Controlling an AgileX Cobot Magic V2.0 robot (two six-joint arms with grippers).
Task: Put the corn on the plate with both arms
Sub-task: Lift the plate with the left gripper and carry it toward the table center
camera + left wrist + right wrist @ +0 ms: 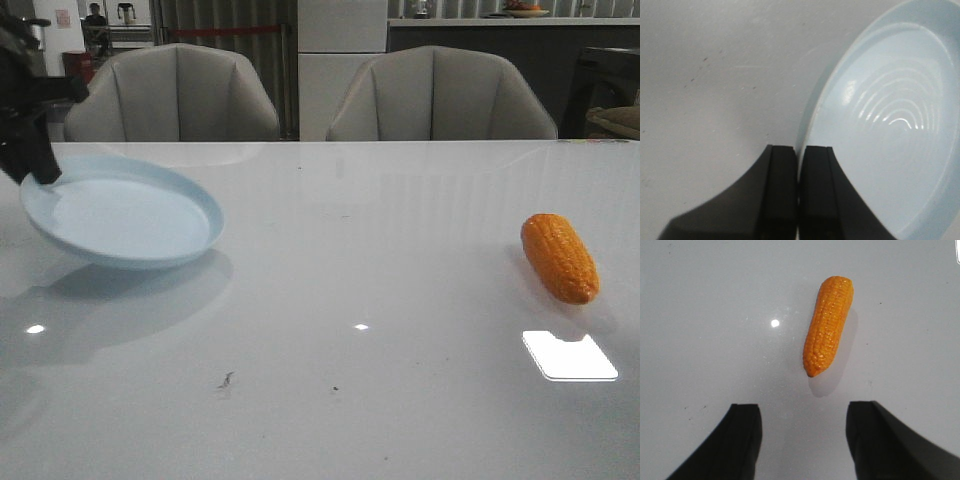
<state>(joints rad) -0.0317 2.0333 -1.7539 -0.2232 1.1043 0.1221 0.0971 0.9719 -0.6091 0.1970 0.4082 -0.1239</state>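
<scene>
Near the left edge of the glossy white table [380, 300], the left gripper [799, 165] pinches the rim of the pale blue plate [125, 215], its fingers [780, 190] nearly together with only the thin rim between them. The plate is tilted and lifted, with a shadow beneath it on the tabletop. Well apart, close to the right edge, the orange corn cob [559, 257] lies flat on the table. The right gripper [804, 435] hangs off to the side of it with its fingers [742, 440] spread wide, holding nothing, the cob's tapered tip pointing toward the gap.
</scene>
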